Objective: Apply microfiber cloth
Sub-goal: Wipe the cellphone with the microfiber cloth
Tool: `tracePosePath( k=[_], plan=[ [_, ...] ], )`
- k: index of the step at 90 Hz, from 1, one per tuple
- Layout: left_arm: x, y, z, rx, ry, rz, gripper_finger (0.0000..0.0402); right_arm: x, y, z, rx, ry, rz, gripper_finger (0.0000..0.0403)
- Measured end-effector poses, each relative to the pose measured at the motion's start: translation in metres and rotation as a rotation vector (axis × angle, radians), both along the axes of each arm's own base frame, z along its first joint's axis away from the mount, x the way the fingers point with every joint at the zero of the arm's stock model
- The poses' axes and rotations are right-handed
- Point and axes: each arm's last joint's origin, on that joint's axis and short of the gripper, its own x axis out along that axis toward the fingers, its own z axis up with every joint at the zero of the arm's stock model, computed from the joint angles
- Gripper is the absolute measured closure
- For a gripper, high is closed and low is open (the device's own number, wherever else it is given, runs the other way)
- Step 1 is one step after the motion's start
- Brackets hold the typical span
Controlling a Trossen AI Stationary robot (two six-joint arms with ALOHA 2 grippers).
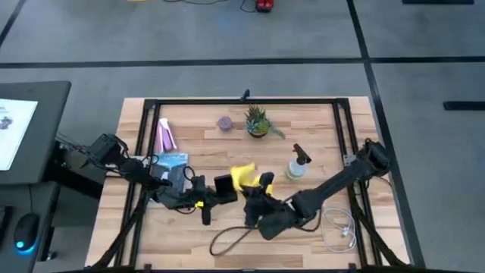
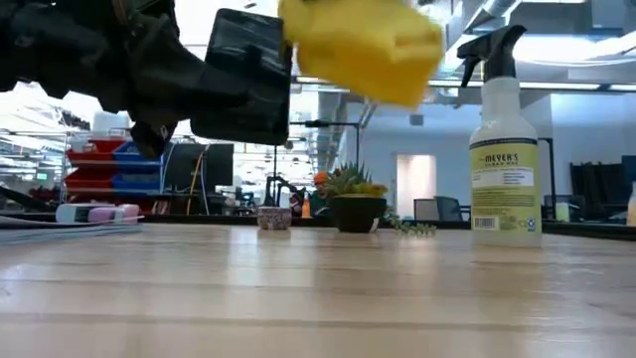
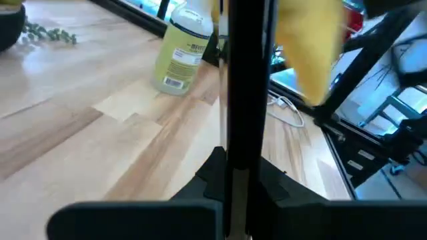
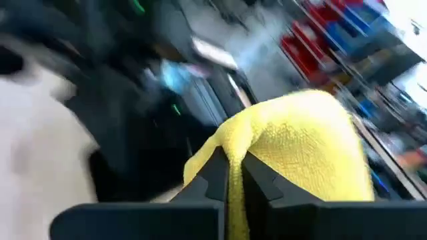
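Right hand [image 4: 228,175] pinches microfiber cloth [image 4: 293,150], draped beyond it.

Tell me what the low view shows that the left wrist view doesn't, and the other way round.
Only the low view shows a small purple cup, the pink tubes and the phone's broad face, held off the table. Only the left wrist view shows the left gripper with its jaws clamped on the phone's thin edge, and a white cable on the table. Both show the microfiber cloth raised beside the phone and the spray bottle standing upright.
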Motion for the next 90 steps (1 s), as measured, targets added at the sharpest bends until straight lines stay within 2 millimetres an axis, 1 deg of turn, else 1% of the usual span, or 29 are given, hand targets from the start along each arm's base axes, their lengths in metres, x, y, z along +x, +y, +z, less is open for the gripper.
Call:
tracePosePath(
  k=[4, 12, 21, 31, 38, 43, 52, 62, 70, 80, 86, 90],
  plan=[
    [0.000, 0.000, -0.001, -0.002, 0.005, 0.003, 0.0399, 0.002, 0.003, 0.003, 0.001, -0.003, 0.066, 0.0403],
    [0.000, 0.001, 0.000, -0.003, 0.003, 0.006, 0.0399, 0.015, 0.001, -0.001, -0.014, -0.008, 0.152, 0.0403],
    [0.000, 0.001, -0.001, -0.005, 0.003, 0.004, 0.0399, 0.029, -0.012, -0.014, -0.068, 0.024, 0.139, 0.0403],
    [0.000, 0.000, -0.001, -0.006, 0.003, -0.024, 0.0399, 0.041, -0.031, -0.026, -0.084, 0.067, 0.092, 0.0403],
    [0.000, -0.001, -0.001, -0.016, 0.003, -0.026, 0.0399, 0.043, -0.038, -0.030, -0.076, 0.099, 0.080, 0.0403],
    [0.000, 0.000, -0.001, -0.015, 0.004, -0.027, 0.0399, 0.042, -0.040, -0.034, -0.039, 0.132, 0.106, 0.0403],
    [0.000, -0.001, 0.002, -0.025, -0.024, -0.035, 0.0399, 0.039, -0.038, -0.040, 0.026, 0.185, 0.158, 0.0403],
    [0.000, -0.001, 0.005, -0.028, -0.047, -0.036, 0.0398, 0.036, -0.035, -0.044, 0.016, 0.209, 0.176, 0.0403],
    [0.000, -0.001, 0.005, -0.032, -0.055, -0.037, 0.0397, 0.036, -0.035, -0.043, -0.068, 0.187, 0.114, 0.0403],
    [0.000, 0.000, 0.005, -0.042, -0.056, -0.031, 0.0397, 0.037, -0.037, -0.034, -0.220, 0.130, -0.037, 0.0403],
    [0.000, 0.000, 0.005, -0.045, -0.056, -0.031, 0.0396, 0.038, -0.041, -0.027, -0.267, 0.096, -0.124, 0.0403],
    [0.000, 0.000, 0.005, -0.046, -0.056, -0.031, 0.0396, 0.038, -0.042, -0.025, -0.270, 0.079, -0.153, 0.0403]
  ],
)
